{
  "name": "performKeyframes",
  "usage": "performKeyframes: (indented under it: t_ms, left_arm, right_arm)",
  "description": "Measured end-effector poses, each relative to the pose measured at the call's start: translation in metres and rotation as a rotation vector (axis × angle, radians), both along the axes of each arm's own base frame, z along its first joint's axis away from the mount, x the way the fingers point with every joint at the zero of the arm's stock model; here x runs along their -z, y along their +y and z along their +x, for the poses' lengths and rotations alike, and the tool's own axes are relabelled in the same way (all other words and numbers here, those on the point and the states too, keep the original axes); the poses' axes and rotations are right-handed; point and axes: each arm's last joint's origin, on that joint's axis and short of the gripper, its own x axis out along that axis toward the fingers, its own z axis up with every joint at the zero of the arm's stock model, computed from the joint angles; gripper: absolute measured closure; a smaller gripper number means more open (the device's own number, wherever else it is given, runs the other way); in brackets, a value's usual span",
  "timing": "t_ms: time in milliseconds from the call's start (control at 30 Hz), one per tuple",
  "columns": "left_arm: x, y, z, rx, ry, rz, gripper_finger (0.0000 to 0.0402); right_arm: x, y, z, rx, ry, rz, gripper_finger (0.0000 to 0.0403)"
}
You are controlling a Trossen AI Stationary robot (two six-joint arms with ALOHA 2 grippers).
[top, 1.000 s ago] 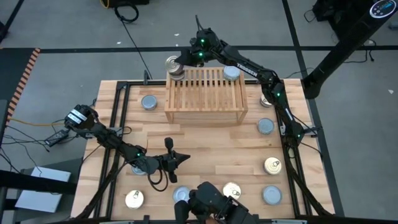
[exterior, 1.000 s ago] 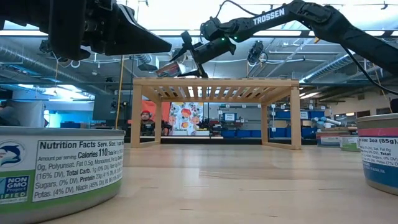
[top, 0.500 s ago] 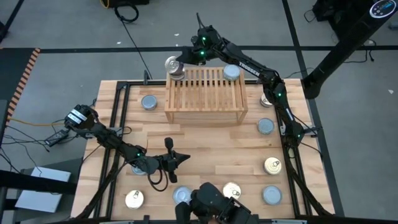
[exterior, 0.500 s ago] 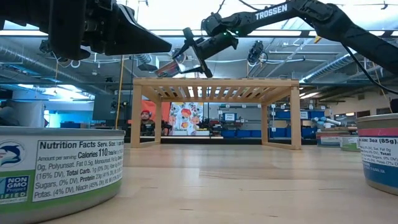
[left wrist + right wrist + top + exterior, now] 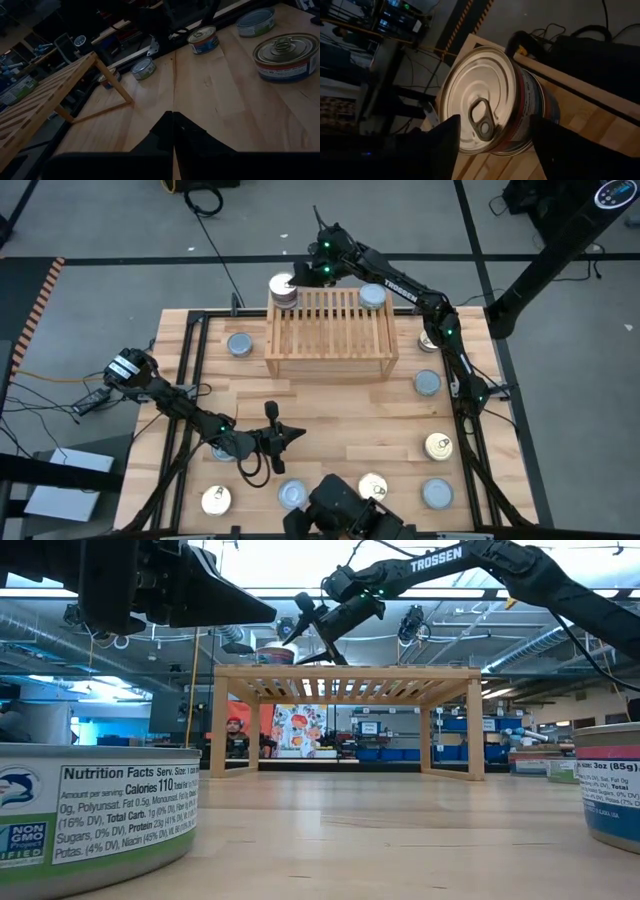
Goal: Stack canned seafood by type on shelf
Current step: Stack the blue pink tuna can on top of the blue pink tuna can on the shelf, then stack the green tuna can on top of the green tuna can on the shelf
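Observation:
The wooden shelf (image 5: 330,335) stands at the table's far middle. On its far left corner two tins are stacked, the top one (image 5: 283,288) pale-topped with a pull tab (image 5: 482,117). A silver-topped tin (image 5: 372,296) rests on the far right corner. My right gripper (image 5: 303,276) is open and slants down at the top tin from the far right, a finger at each side of its near edge (image 5: 495,152). My left gripper (image 5: 300,432) hangs shut over the table's near left, holding nothing. My right gripper has its fingers (image 5: 445,142) on either side of the top tin's wall, at the edge nearest the wrist. I cannot tell whether they touch it. The tin lies level, top up, resting on the tin below (image 5: 547,107).
Loose tins lie around the table: silver ones (image 5: 238,344), (image 5: 427,383), (image 5: 437,493), (image 5: 293,493) and gold ones (image 5: 438,446), (image 5: 372,485), (image 5: 216,499). A dark device (image 5: 340,510) sits at the near edge. Bare planks lie between the shelf and the near tins.
The top tin, held tilted above the shelf's far left corner a second ago, now lies level on the tin below. My right gripper has stayed at that corner and turned at the wrist.

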Motion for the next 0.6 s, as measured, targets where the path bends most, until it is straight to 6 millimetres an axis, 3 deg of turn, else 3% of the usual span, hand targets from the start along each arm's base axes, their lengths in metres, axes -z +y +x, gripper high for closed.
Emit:
performKeyframes:
  t_ms: [200,333,600]
  left_arm:
    - [0.000,0.000,0.000,-0.001,0.000,-0.006,0.0392]
    - [0.000,0.000,0.000,-0.003,-0.002,-0.016,0.0392]
    - [0.000,0.000,0.000,-0.003,-0.002,-0.016,0.0392]
  right_arm:
    - [-0.002,0.002,-0.001,-0.047,-0.006,-0.014,0.0173]
    - [-0.016,0.007,-0.007,-0.096,-0.013,-0.094,0.0196]
    - [-0.055,0.039,-0.026,-0.199,0.098,-0.438,0.0300]
